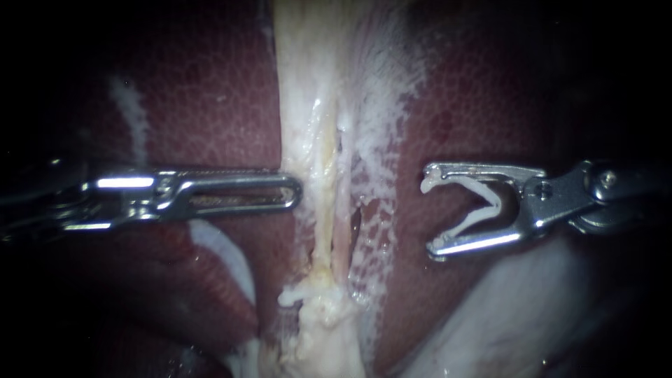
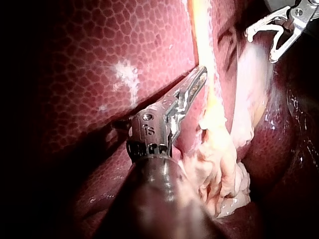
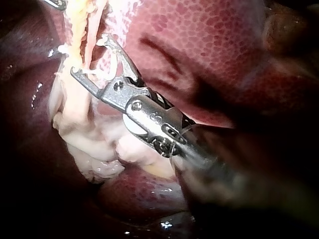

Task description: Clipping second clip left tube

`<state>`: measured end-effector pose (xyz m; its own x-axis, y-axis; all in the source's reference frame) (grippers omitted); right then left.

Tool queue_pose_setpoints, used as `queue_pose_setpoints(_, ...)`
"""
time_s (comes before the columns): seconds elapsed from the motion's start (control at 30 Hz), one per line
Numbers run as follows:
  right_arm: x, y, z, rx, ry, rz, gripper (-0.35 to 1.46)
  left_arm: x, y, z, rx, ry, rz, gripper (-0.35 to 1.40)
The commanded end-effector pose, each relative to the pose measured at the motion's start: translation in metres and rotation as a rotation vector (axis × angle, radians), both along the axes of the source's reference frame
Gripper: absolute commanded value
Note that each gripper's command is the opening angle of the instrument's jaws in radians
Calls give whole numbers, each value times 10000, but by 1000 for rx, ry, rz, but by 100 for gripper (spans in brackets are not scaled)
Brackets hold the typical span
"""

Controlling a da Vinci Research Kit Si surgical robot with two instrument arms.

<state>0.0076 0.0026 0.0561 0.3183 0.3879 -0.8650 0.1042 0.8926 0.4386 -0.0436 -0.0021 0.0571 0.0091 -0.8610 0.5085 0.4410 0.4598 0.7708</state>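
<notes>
A pale band of tissue (image 1: 315,84) runs down the middle of the endoscope view over the dark red liver (image 1: 210,105). Two thin tubes run in it side by side: the yellowish left tube (image 1: 319,210) and a pinker right tube (image 1: 343,231). I see a white clip across the lower end of the left tube, and no clip on the right. My left instrument (image 1: 297,192) lies level, jaws shut, its tip against the band's left edge (image 2: 202,73). My right instrument (image 1: 427,215) stands right of the tubes, apart from them. Its jaws are spread wide and hold an open white clip (image 1: 483,203) between them (image 3: 88,56).
A ragged pale lump of tissue (image 1: 318,301) hangs where the band ends below the tubes. Thin white webbing (image 1: 378,175) spreads from the band toward my right instrument. Smooth pale tissue (image 1: 518,308) lies under the right instrument's shaft. Dark margins surround the field.
</notes>
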Motion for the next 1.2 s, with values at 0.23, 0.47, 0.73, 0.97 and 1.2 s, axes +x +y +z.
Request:
queue_pose_setpoints(0.23,2,-1,0,50,-11,17,60,2,0,-2,0,-1,1,-35)
queue_pose_setpoints(0.47,7,-7,3,195,-33,51,60,10,5,-17,8,-6,4,-35)
queue_pose_setpoints(0.73,32,-24,18,301,-72,44,59,19,8,-35,16,-10,7,-35)
queue_pose_setpoints(0.97,58,-35,37,359,-118,10,57,20,6,-44,17,-11,8,-35)
queue_pose_setpoints(1.2,78,-44,56,384,-130,-4,56,20,3,-56,19,-12,9,-35)
